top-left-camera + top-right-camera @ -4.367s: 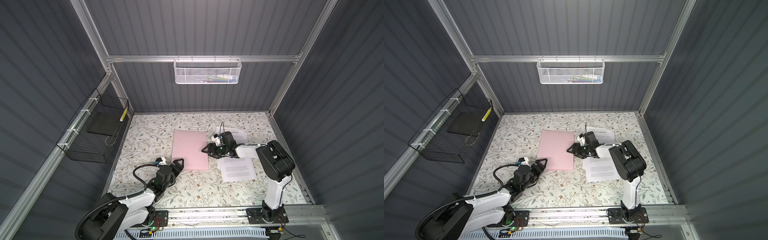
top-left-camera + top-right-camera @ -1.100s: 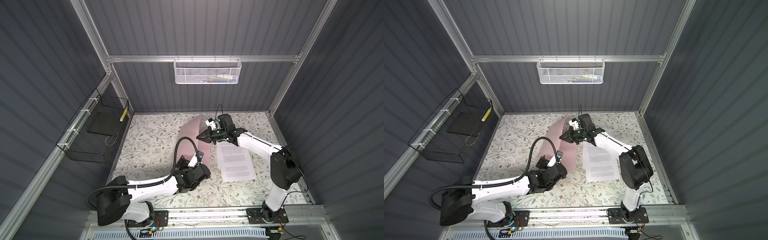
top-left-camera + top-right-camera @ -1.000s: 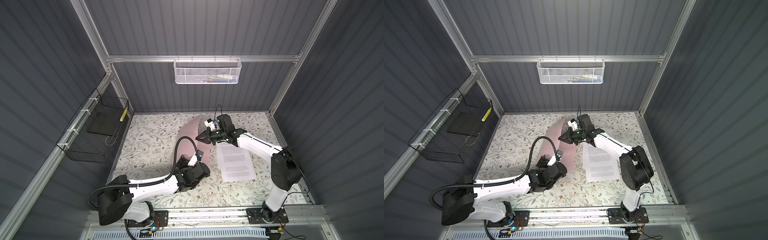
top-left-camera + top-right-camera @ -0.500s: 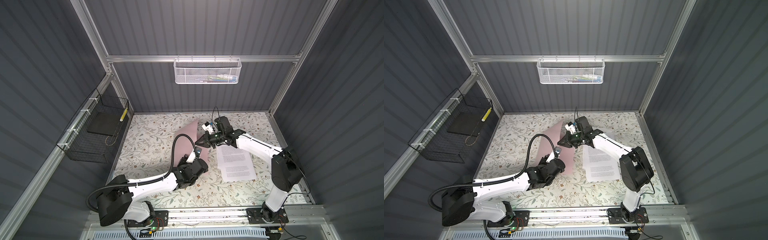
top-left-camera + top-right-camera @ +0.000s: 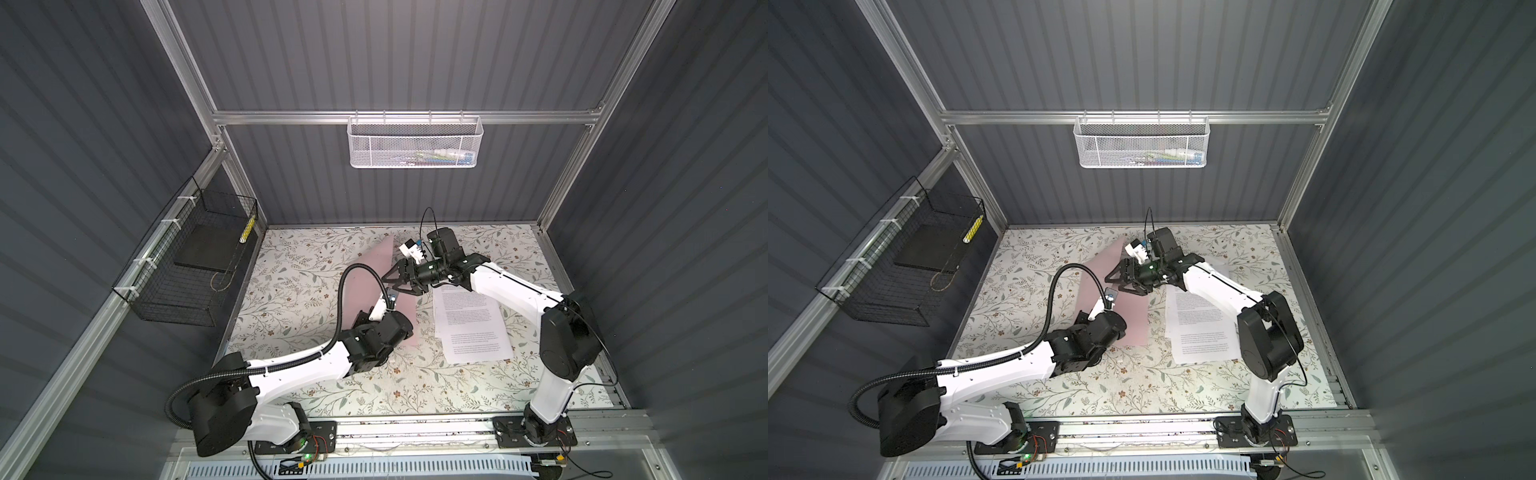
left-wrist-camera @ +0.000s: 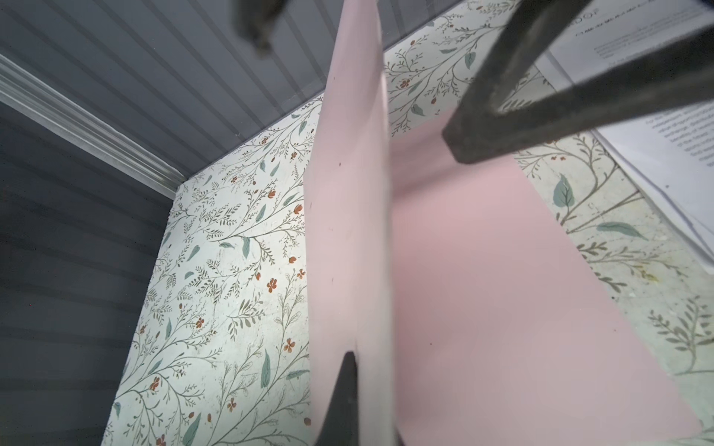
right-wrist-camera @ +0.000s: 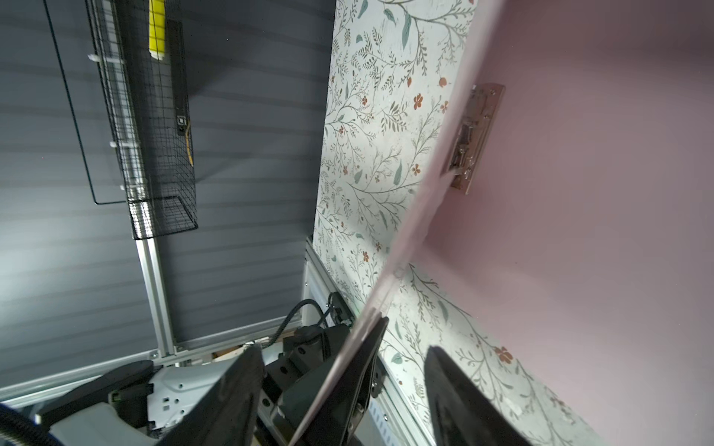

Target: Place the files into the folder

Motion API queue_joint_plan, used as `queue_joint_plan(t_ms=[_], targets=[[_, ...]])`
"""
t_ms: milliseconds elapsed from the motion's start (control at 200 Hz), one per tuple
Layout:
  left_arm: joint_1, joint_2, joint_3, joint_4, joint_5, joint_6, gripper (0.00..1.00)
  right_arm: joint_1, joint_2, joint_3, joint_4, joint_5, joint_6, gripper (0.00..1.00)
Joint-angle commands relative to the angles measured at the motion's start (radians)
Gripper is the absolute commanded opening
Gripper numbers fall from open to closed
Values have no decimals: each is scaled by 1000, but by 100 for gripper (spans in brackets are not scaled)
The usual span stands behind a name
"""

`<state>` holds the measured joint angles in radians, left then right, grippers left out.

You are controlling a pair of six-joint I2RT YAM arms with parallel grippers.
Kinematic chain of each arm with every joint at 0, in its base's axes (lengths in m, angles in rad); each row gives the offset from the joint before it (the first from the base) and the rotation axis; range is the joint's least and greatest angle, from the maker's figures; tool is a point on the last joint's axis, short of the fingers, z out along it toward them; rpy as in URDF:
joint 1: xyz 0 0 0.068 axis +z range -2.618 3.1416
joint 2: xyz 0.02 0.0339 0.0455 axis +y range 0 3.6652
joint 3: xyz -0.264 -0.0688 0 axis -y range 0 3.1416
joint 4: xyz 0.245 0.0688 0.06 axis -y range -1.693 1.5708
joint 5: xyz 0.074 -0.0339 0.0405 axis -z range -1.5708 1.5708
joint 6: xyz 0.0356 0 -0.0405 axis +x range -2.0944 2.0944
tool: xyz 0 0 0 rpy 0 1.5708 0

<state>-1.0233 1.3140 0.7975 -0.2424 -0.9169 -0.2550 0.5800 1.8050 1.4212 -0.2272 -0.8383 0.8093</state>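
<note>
Folder (image 5: pixel 380 255) flap upright, files (image 5: pixel 469 328) beside, wire basket (image 5: pixel 183 291) aside

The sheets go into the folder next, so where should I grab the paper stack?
Probably pinch the files at their near right corner, coming from the front: they lie flat, slightly fanned, on the table, and the right arm hangs over their far end.
</note>
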Motion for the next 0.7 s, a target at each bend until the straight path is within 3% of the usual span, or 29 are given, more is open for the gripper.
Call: queue_joint_plan(t_ms=[0,190,330,460,550,615,695], targets=[[51,-66,12,-36,52,-134,0,-39,-56,16,-27,23,-48,74],[76,-124,2,-65,88,-180,0,-59,-97,0,-133,192,-140,74],[80,-184,-18,-87,88,-223,0,-60,-52,-12,-128,205,-141,69],[82,-250,-80,-63,97,-259,0,-50,32,18,-119,220,-154,45],[87,-299,-114,-63,106,-287,0,-39,90,54,-133,244,-169,19],[91,-331,-131,-81,97,-316,0,-31,124,70,-146,262,-180,13],[91,-367,-152,-95,87,-354,0,-22,169,80,-156,274,-192,12]])
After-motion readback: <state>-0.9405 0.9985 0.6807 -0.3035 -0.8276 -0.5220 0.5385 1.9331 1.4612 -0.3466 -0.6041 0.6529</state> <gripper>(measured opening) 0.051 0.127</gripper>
